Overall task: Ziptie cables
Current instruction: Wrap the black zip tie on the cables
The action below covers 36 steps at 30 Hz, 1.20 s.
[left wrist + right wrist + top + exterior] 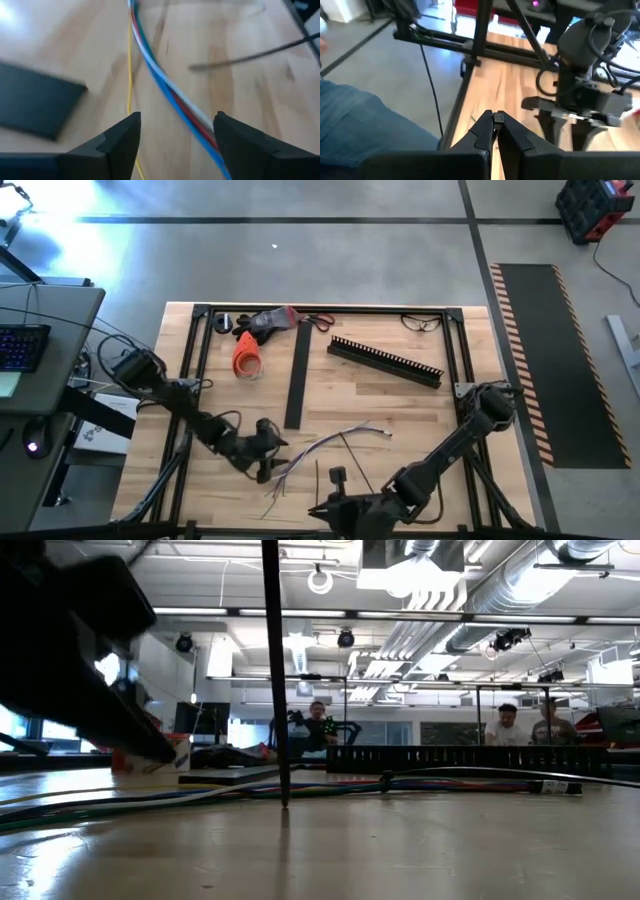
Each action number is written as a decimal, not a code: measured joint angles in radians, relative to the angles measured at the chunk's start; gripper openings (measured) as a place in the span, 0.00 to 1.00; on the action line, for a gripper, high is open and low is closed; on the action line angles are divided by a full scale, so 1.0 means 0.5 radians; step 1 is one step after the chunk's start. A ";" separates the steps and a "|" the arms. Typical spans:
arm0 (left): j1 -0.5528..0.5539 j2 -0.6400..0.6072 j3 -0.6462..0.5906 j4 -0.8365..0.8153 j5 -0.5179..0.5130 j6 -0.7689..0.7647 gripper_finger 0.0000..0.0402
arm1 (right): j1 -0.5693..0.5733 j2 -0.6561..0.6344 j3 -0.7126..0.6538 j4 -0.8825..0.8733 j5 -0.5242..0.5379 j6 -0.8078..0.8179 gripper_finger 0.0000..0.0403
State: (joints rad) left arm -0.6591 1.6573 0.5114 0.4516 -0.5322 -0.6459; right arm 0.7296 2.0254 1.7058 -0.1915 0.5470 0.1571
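The cables (330, 440) lie loose on the wooden table, running from the middle toward the near edge; they also show in the left wrist view (165, 85) and the low view (200, 795). My left gripper (265, 468) hovers low over them, open (175, 120), with one finger on each side of the blue, white and red wires. My right gripper (318, 508) is raised near the table's near edge, its fingers shut (495, 119). A thin black zip tie (275, 670) stands upright, its lower tip (285, 802) on the table. My right gripper holds the zip tie by its upper end, which lies above the low view's top edge and behind the fingers in the wrist view, so the hold itself is hidden. The zip tie (318, 476) hangs straight down, its tip on the table beside the cables.
A flat black strip (296, 375), a black slotted channel (385, 360), an orange object (246, 358), a glove with scissors (270, 323) and glasses (422, 322) lie on the far half. Another thin black strip (356, 463) lies near the cables. People sit beyond the table (508, 720).
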 joint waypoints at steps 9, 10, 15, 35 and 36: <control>0.186 0.192 0.007 0.103 0.358 -0.152 0.65 | -0.046 -0.003 0.000 -0.030 -0.002 -0.016 0.00; 0.186 0.192 0.006 0.121 0.380 -0.157 0.65 | -0.047 -0.003 0.000 -0.034 -0.003 -0.006 0.00; 0.181 0.193 0.005 0.209 0.485 -0.166 0.65 | -0.050 -0.003 0.000 -0.043 -0.003 -0.016 0.00; 0.284 0.401 0.422 -0.421 0.598 -0.166 0.59 | 0.119 0.015 -0.105 0.031 -0.026 -0.094 0.00; 0.284 0.401 0.457 -0.499 0.591 -0.158 0.58 | 0.138 0.015 -0.105 0.029 -0.004 -0.101 0.00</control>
State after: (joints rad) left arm -0.5171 1.8580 0.7399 0.2019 -0.2365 -0.7247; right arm 0.7985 2.0331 1.6535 -0.1768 0.5451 0.1066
